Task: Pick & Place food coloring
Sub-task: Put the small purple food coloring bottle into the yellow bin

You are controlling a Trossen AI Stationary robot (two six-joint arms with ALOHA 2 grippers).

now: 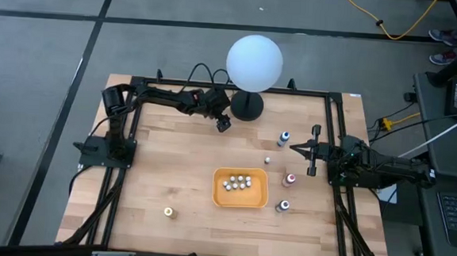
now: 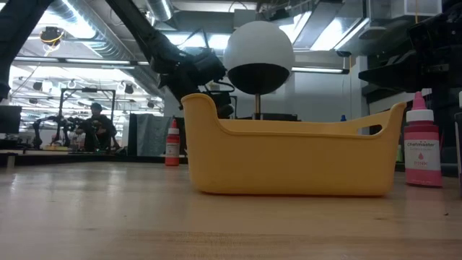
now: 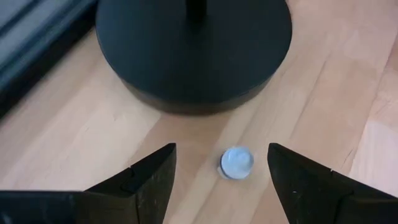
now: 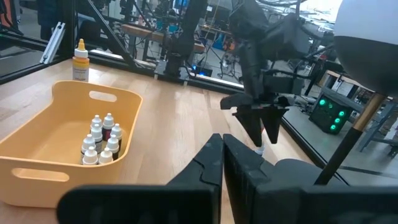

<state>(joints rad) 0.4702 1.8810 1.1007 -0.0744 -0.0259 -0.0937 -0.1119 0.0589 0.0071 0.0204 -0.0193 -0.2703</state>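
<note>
Left tool: at the far side of the table, just beside the lamp base; its two fingers stand well apart, pointing down at the wood.
Bottle under left tool: in the left wrist view a small bottle with a pale cap stands upright on the table, seen at a slant from above, in the gap between the two dark fingers and touching neither; the black round lamp base lies just beyond it.
Right tool: at the right edge of the table, fingers pressed together and holding nothing; the arm waits there.
Tray: yellow-orange, with handle slots, near the middle of the table toward the near side; a cluster of small white-capped bottles stands inside it. The right wrist view shows the same cluster at one end of the tray.
Loose bottles by the right tool: one dark-bodied bottle stands near the tool on the far side, a pink one just beside the tray's right end, another near the tray's near right corner, and a tiny one sits between the tray and the dark-bodied bottle.
Far-off bottle: an orange-yellow one stands alone toward the near left of the table, well apart from both tools.
Lamp: white globe on a black stem at the far edge.
Low view: the pink bottle stands upright just right of the tray; a red bottle shows to its left, farther back.
Room behind: a person shows at a bench far back.
</note>
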